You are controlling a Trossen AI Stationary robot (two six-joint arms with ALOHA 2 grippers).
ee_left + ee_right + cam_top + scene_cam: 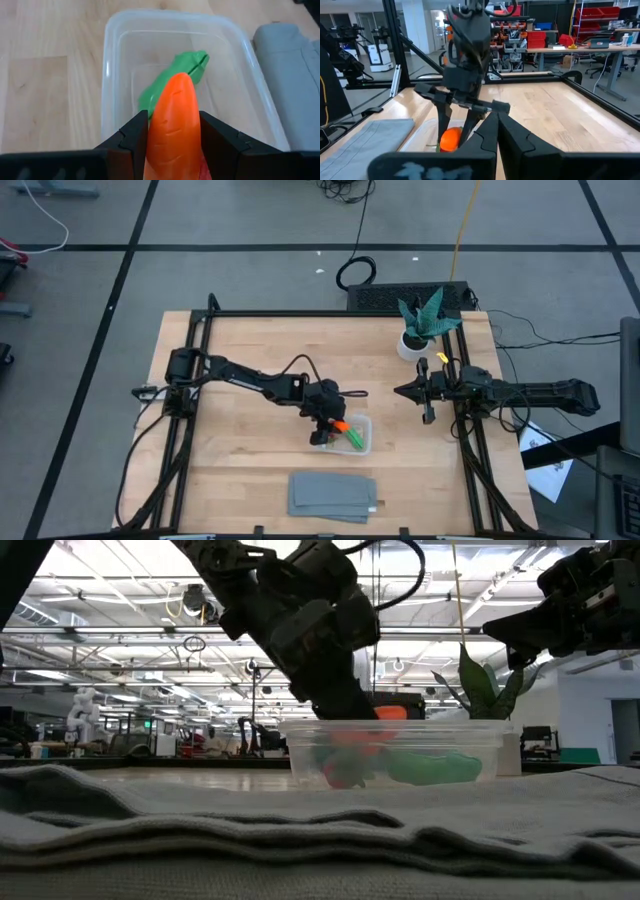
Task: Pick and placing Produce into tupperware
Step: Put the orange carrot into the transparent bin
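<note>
The clear tupperware [368, 448] stands on the wooden table, near its middle. My left gripper [333, 430] hovers over it, shut on the orange carrot [172, 120], whose green top is hidden. The green pod [175, 75] lies on the container's floor. Through the wall in the low view a reddish berry [345, 770] shows beside the pod [430, 768]. My right gripper [398, 391] waits shut, raised above the table right of the container, fingers pointing toward it. My left gripper pinches the carrot's body [172, 150] between its two fingers [134, 137], one on each side. The fingers come from above, slanting down toward the container, and lie along the carrot. The carrot is partly inside the container, its pointed end [181, 80] reaching past the fingertips over the pod.
A folded grey cloth [333, 495] lies near the table's near edge, just in front of the tupperware. A spiky green plant in a white pot [420, 325] stands at the far right corner. Black frame rails [470, 430] run along both sides.
</note>
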